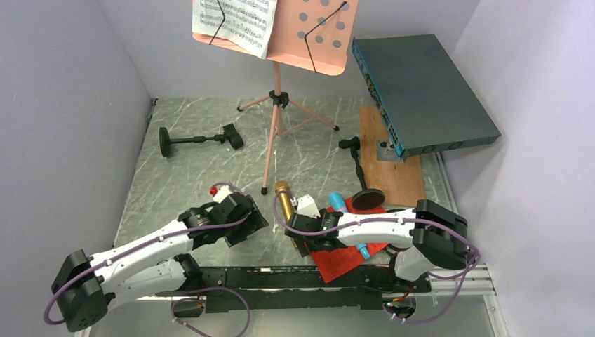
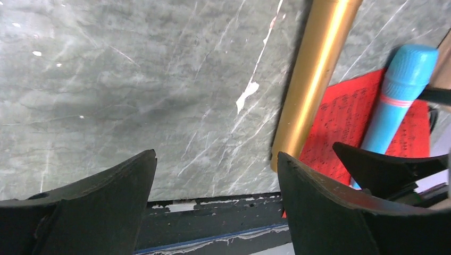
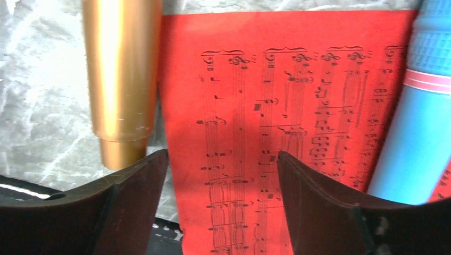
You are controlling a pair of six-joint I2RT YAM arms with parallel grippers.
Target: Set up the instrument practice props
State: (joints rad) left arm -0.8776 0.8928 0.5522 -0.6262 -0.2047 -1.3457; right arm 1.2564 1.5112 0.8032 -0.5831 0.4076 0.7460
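Props lying flat, nothing held
Top view: gold microphone (image 1: 284, 203) beside red page (image 1: 337, 263), blue microphone (image 1: 337, 202) on it. Left wrist: left gripper (image 2: 215, 159) gapes empty by the gold barrel, probably rigid and slick; pinch mid-body. Right wrist: right gripper (image 3: 222, 156) spread empty over the page, likely flimsy; take an edge.

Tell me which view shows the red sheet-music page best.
The right wrist view: the red sheet-music page is close, its staves clear. The top view shows it mostly under the right arm; the left wrist view, only a part.
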